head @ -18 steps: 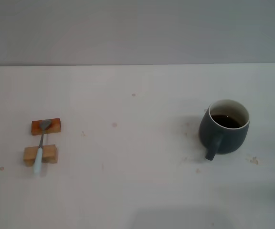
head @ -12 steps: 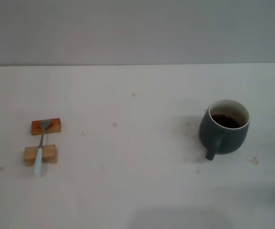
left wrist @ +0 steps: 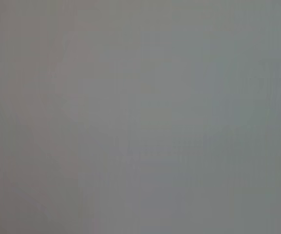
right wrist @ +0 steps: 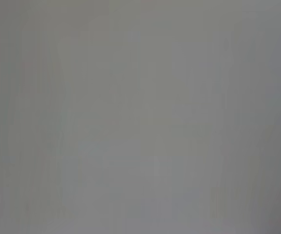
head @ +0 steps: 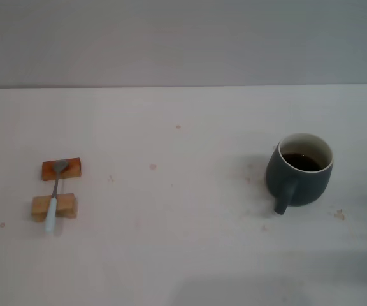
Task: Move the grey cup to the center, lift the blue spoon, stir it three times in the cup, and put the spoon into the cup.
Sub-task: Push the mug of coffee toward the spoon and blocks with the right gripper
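The table (head: 183, 255) is seen bare near its front edge. The grey cup (head: 299, 169), holding dark liquid, sits toward the right edge; a spill could be caused by jerking it. The blue spoon (head: 54, 194) is propped across two wooden blocks (head: 55, 206) near the left edge. Neither gripper is seen, so their state cannot be told.

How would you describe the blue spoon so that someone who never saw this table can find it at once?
Start at the white table and go to its left side, far from the dark slate-grey mug on the right. There a small orange wooden block and a tan wooden block lie, and the slim spoon with a pale blue handle and grey metal bowl bridges them. It alone is thin and long.
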`<state>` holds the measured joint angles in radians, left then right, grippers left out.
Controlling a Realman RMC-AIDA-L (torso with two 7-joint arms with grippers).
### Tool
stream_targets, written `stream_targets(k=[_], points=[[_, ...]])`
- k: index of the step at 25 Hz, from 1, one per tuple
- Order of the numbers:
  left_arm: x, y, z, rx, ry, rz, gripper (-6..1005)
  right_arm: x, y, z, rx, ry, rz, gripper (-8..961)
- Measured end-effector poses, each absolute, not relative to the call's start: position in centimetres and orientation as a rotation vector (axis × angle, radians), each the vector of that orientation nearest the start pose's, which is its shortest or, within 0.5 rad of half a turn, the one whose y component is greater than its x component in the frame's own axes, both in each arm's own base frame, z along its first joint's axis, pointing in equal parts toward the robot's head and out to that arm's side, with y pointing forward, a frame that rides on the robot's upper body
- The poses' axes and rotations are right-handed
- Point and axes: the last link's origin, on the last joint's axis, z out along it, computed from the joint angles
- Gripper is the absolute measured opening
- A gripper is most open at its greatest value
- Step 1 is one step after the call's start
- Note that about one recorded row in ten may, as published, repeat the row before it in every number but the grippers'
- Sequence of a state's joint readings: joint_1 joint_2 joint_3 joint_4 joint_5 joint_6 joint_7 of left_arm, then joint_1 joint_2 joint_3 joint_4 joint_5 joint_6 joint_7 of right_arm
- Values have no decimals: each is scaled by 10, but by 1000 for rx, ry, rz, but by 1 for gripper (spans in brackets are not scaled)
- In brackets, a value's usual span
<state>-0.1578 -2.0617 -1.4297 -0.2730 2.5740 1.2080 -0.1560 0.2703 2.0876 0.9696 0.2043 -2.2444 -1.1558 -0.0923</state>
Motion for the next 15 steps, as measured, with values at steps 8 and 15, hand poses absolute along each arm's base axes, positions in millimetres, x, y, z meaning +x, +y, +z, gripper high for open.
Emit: stream_targets(k=[8, 15], points=[[-408, 252, 57, -1148, -639, -610, 793, 384, 283, 7, -1442, 517, 402, 52], [-409, 249, 57, -1143, -642, -613, 792, 376, 293, 5, -1501, 449, 396, 52]])
